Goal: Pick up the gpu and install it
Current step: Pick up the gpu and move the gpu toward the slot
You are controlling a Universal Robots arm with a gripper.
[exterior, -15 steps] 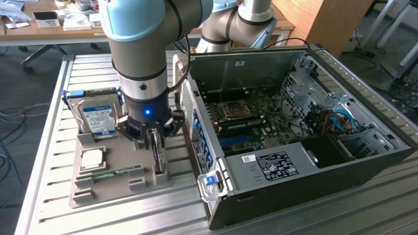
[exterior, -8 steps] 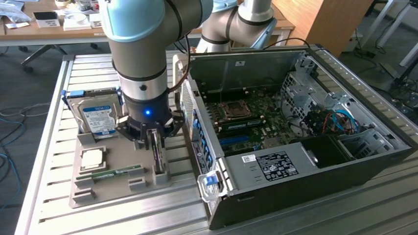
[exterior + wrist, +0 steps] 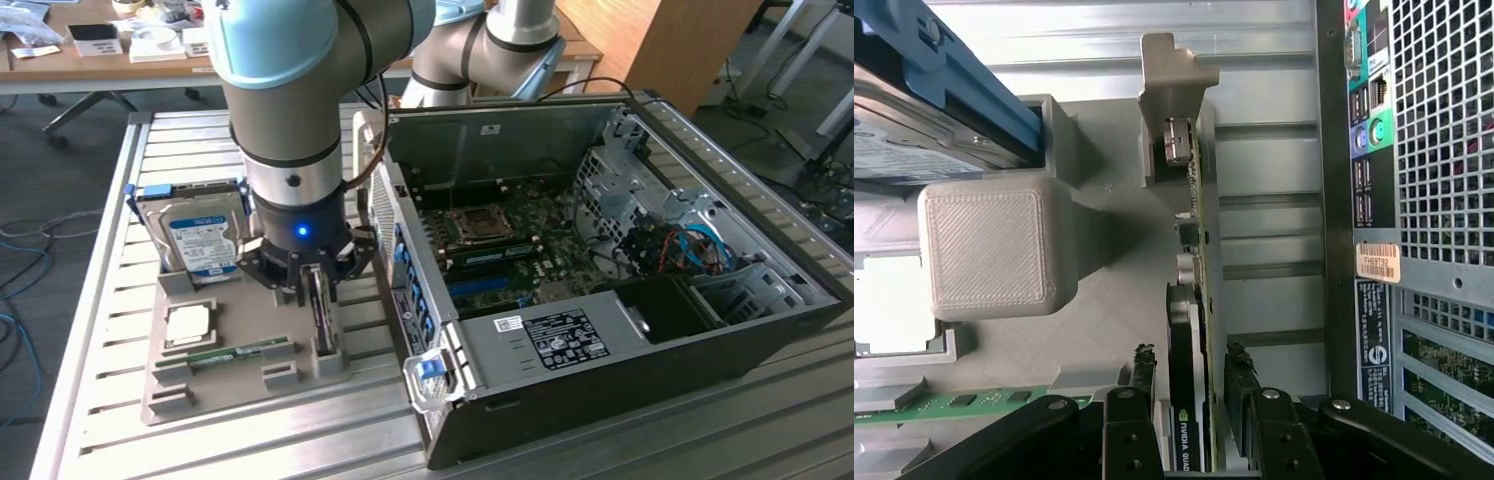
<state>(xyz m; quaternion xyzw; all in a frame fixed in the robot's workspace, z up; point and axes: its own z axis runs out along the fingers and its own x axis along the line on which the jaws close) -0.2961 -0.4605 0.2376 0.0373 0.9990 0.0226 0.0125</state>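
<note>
My gripper: released, straddling the gpu, not touching it.
gpu: upright in gray holder, exterior view's lower left.

In the exterior view, a slatted metal bench carries a grey tray at eight o'clock. A hard drive stands upright at the tray's twelve o'clock end, with a processor chip and a memory stick lying flat toward six. An open computer case sits at three o'clock, its motherboard exposed
</note>
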